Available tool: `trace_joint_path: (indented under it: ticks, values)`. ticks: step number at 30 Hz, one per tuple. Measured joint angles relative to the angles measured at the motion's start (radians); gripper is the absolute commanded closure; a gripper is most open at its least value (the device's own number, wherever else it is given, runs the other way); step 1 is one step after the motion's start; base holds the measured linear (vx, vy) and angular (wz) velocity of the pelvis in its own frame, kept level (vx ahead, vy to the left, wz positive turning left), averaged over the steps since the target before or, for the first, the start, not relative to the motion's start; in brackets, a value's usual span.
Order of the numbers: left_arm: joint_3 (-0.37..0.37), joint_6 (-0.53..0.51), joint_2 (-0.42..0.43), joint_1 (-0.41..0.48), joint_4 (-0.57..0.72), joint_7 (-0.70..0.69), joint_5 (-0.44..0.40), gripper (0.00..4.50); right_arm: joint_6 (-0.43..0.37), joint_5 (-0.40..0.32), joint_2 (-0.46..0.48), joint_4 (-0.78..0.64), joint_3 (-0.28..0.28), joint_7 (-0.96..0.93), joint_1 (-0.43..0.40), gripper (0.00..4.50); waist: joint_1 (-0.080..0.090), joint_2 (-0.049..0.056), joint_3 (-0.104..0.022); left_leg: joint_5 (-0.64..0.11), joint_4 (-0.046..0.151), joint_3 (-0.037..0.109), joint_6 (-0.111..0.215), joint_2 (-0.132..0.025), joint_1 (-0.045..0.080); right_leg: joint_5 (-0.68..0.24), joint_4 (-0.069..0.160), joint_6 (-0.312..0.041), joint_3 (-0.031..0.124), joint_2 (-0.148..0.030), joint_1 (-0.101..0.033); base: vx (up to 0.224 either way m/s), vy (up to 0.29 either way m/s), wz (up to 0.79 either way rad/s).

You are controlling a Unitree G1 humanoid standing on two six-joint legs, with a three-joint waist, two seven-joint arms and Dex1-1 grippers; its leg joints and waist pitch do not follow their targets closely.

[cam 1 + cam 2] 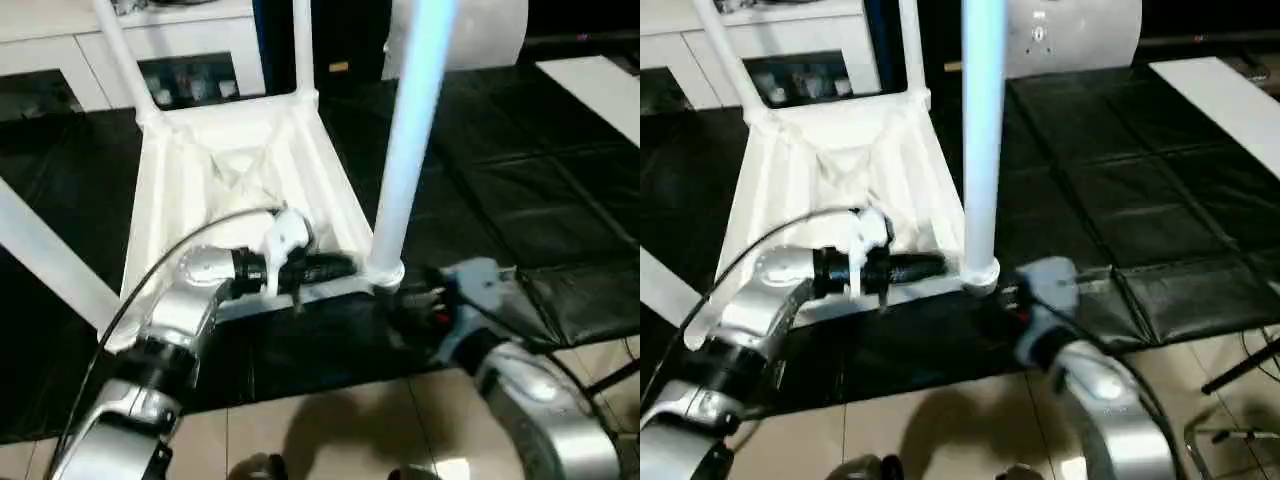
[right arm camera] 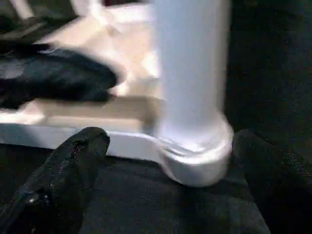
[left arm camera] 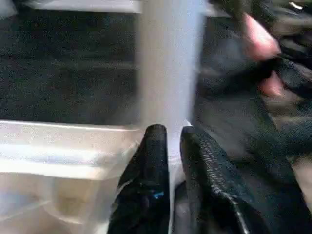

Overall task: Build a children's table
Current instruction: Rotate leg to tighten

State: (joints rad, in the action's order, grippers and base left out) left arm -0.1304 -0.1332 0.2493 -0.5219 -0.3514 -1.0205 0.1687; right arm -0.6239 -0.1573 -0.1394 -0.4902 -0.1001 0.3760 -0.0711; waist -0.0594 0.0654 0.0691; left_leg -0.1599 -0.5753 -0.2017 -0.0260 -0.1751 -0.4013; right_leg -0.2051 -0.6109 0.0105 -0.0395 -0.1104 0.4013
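Table: white top (image 1: 200, 190) lies upside down on black mats (image 1: 500, 180), underside ribs facing up, four legs standing up from the corner sockets.
Near leg: leg (image 1: 412, 130) rises upright from near-right socket (image 1: 384, 272), right in front of me; base collar sits on the corner.
Other legs: far-left leg (image 1: 125, 60) and far-right leg (image 1: 303, 45) stand at the far corners; near-left leg (image 1: 50, 255) slants off toward picture left.
My left pincer: left gripper (image 1: 335, 268) lies along the near rim (image 1: 250, 300), black fingers pointing at the near leg's base; in the wrist view my fingers (image 3: 148, 185) are nearly together with only a thin slit between them, tips right at the leg, holding nothing that I can see.
My right pincer: right gripper (image 2: 170, 161) sits low just outside the near-right socket; fingers spread wide, one on each side of the socket collar, not pressing on it as far as I can tell.
Arms: left forearm (image 1: 170, 330) comes in from lower left with a cable looped over it, right forearm (image 1: 540, 400) from lower right.
Background: white cabinet (image 1: 60, 50) with glass doors behind the table; pale tile floor (image 1: 330, 430) under me.
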Motion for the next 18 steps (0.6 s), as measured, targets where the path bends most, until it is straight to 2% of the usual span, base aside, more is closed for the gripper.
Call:
trace_joint_path:
  ticks: [2,4,5,7,8,9,10,11,12,13,14,15,16,17,18]
  values:
    - [0.028,-0.038,-0.008,0.056,0.097,0.070,0.002,3.51,-0.002,0.004,-0.024,-0.016,-0.013,0.003,-0.009,0.00,0.002,-0.001,-0.001,0.000,-0.001,0.000,0.000,0.000,0.000,0.000,0.001,0.001,0.001,0.000,-0.002,0.000,0.000,0.00]
    - [0.041,-0.067,-0.027,0.124,0.188,0.117,0.008,3.19,-0.004,0.003,-0.033,-0.021,-0.015,0.004,-0.014,0.00,0.001,-0.002,-0.001,0.000,-0.002,0.001,0.000,0.001,-0.001,0.001,0.001,0.001,0.001,0.000,-0.003,0.000,0.000,0.00]
    - [0.046,-0.088,-0.049,0.156,0.231,0.145,0.016,3.10,-0.004,0.002,-0.034,-0.024,-0.014,0.004,-0.021,0.00,0.006,0.003,-0.004,0.001,-0.006,0.030,0.002,0.010,-0.020,0.000,0.004,0.005,-0.029,-0.009,-0.010,-0.011,-0.005,0.33]
    - [0.059,-0.126,-0.084,0.210,0.321,0.205,0.034,3.02,-0.005,-0.002,-0.039,-0.027,-0.014,0.006,-0.024,0.00,0.012,0.008,-0.006,0.005,-0.013,0.061,0.008,0.014,-0.032,-0.003,0.006,0.007,-0.065,-0.016,-0.020,-0.006,-0.015,0.46]
    - [0.066,-0.138,-0.096,0.237,0.360,0.230,0.038,2.88,-0.006,-0.004,-0.039,-0.032,-0.017,0.009,-0.027,0.00,0.015,0.015,-0.004,0.008,-0.019,0.086,0.004,0.015,-0.037,-0.006,0.008,0.002,-0.084,-0.013,-0.032,-0.001,-0.048,0.51]
    - [0.074,-0.160,-0.105,0.257,0.386,0.254,0.039,2.74,-0.008,-0.007,-0.034,-0.033,-0.023,0.013,-0.024,0.00,0.018,0.020,-0.002,0.011,-0.019,0.109,-0.002,0.017,-0.039,-0.013,0.004,-0.013,-0.090,0.000,-0.041,-0.001,-0.048,0.51]
    - [0.097,-0.188,-0.117,0.312,0.469,0.307,0.041,2.67,-0.010,-0.012,-0.033,-0.046,-0.034,0.020,-0.026,0.00,0.032,0.020,-0.002,0.014,-0.019,0.131,-0.006,0.022,-0.038,-0.026,-0.006,-0.042,-0.083,0.015,-0.044,-0.008,-0.074,0.52]
    - [0.113,-0.222,-0.135,0.364,0.532,0.357,0.041,2.67,-0.013,-0.016,-0.040,-0.056,-0.035,0.025,-0.037,0.00,0.034,0.018,-0.001,0.015,-0.018,0.162,-0.009,0.033,-0.034,-0.047,-0.021,-0.072,-0.079,0.023,-0.056,-0.001,-0.106,0.67]
    - [0.117,-0.243,-0.147,0.391,0.564,0.387,0.040,2.67,-0.016,-0.019,-0.047,-0.058,-0.032,0.026,-0.038,0.00,0.031,0.011,-0.003,0.016,-0.016,0.179,-0.011,0.042,-0.032,-0.060,-0.036,-0.080,-0.078,0.025,-0.058,-0.001,-0.106,0.67]
    - [0.117,-0.270,-0.157,0.429,0.608,0.422,0.032,2.58,-0.020,-0.024,-0.052,-0.058,-0.032,0.028,-0.034,0.00,0.028,0.000,-0.005,0.015,-0.014,0.177,-0.012,0.042,-0.032,-0.063,-0.036,-0.054,-0.071,0.026,-0.056,0.005,-0.133,0.63]
    - [0.114,-0.289,-0.171,0.516,0.696,0.468,0.016,2.39,-0.022,-0.038,-0.058,-0.060,-0.032,0.036,-0.032,0.00,0.018,-0.013,-0.005,-0.003,-0.010,0.147,-0.022,0.031,-0.024,-0.063,-0.038,0.001,-0.062,0.021,-0.055,-0.008,-0.129,0.22]
    - [0.108,-0.300,-0.183,0.564,0.724,0.488,0.005,2.28,-0.024,-0.045,-0.063,-0.060,-0.025,0.041,-0.038,0.00,0.001,-0.023,-0.001,-0.013,-0.030,0.130,-0.009,0.023,-0.020,-0.065,-0.037,0.006,-0.057,0.019,-0.056,-0.008,-0.129,0.22]
    - [0.090,-0.308,-0.191,0.585,0.738,0.503,-0.005,2.26,-0.027,-0.046,-0.074,-0.059,-0.021,0.044,-0.038,0.00,-0.014,-0.022,-0.001,-0.016,-0.066,0.122,0.003,0.020,-0.023,-0.065,-0.037,0.006,-0.052,0.017,-0.057,-0.012,-0.077,-0.10]
    - [0.085,-0.312,-0.191,0.596,0.759,0.511,-0.010,2.26,-0.027,-0.047,-0.073,-0.059,-0.016,0.046,-0.037,0.00,-0.027,-0.023,-0.003,-0.019,-0.093,0.119,0.010,0.021,-0.021,-0.064,-0.037,0.009,-0.043,0.016,-0.054,0.000,0.000,0.00]
    - [0.086,-0.316,-0.182,0.601,0.798,0.517,-0.008,2.26,-0.028,-0.055,-0.076,-0.057,-0.015,0.053,-0.036,0.00,-0.033,-0.024,-0.008,-0.029,-0.102,0.119,0.026,0.021,-0.015,-0.061,-0.037,0.013,-0.032,0.016,-0.046,0.000,0.000,0.00]
